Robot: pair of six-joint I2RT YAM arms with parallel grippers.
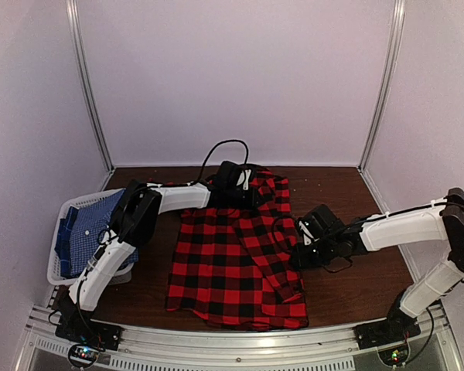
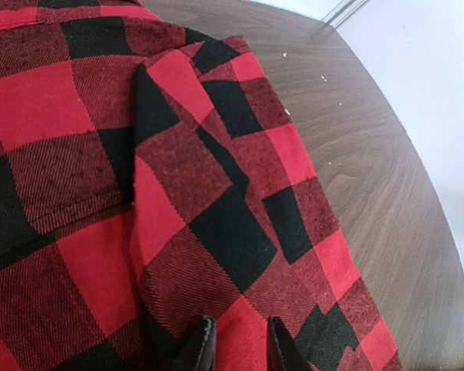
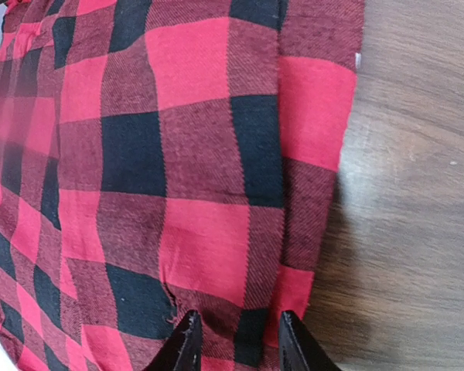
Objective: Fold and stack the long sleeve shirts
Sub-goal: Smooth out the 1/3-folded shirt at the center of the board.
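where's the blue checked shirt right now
The blue checked shirt lies in the pale basket at the left edge of the table in the top view, beside the left arm, left of the red plaid shirt.

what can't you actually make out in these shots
- Top view: the left gripper covers the plaid shirt at its collar end.
- Top view: the left arm and basket hide most of the blue check shirt.
- Left wrist view: the bottom edge cuts off the fingers; a pinch on cloth cannot be told.
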